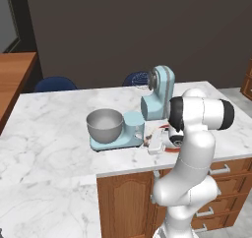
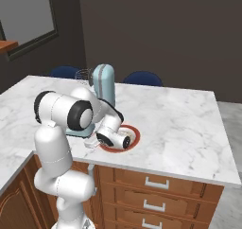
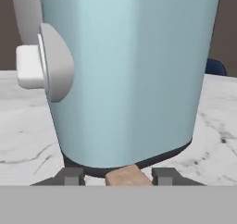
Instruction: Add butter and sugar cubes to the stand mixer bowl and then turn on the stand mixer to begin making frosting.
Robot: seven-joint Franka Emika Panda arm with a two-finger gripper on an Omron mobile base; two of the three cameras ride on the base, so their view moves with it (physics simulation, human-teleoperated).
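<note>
Here the two-finger gripper (image 3: 118,176) sits low by the light blue stand mixer (image 1: 156,102), its dark fingertips (image 3: 72,176) either side of a tiny tan-brown sugar cube (image 3: 127,177); whether they press it I cannot tell. The round grey metal bowl (image 1: 104,125) rests on the mixer's flat base. A white plate with a red-orange rim (image 2: 133,137) lies beneath the hand on the white marble counter (image 2: 179,128).
</note>
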